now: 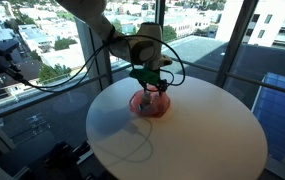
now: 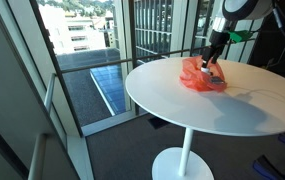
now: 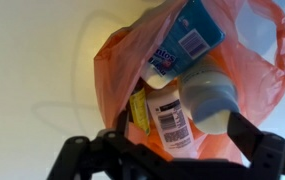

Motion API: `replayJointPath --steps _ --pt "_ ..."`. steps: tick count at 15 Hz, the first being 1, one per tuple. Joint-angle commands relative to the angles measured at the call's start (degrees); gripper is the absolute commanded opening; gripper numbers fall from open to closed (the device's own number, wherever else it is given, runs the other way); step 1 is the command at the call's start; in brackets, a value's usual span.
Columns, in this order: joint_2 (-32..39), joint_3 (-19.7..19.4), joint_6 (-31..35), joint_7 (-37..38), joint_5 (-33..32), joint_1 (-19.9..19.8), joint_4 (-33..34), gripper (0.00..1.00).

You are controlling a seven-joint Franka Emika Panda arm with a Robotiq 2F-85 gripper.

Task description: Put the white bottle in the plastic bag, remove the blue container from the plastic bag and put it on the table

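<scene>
Near the round white table's [image 1: 207,140] edge, the gripper [image 3: 172,162] hangs with jaws spread over a crinkled translucent orange plastic bag [image 3: 117,70]; inside, the cylindrical white bottle [image 3: 207,100] lies slantwise below the flat blue container [image 3: 187,35], barcode labels upward

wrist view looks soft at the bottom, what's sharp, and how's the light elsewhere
wrist view: plastic bag and labels fairly sharp, dark tool at the bottom edge blurred; in both exterior views strong window daylight on the white table, with a soft shadow beside the bag in an exterior view
</scene>
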Motion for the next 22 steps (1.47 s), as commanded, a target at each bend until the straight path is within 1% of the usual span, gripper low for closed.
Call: replayJointPath --steps 1,6,13,22 --pt "0.2 -0.1 0.4 -1.7 1.0 -1.0 0.0 1.0" --pt "0.1 1.0 0.2 -3.6 1.8 -1.3 -0.6 1.0" --pt "-0.9 3.3 0.0 -8.2 4.5 -1.5 -2.7 1.0" --pt "-4.7 4.2 1.2 -10.8 6.4 -1.3 -5.5 1.0"
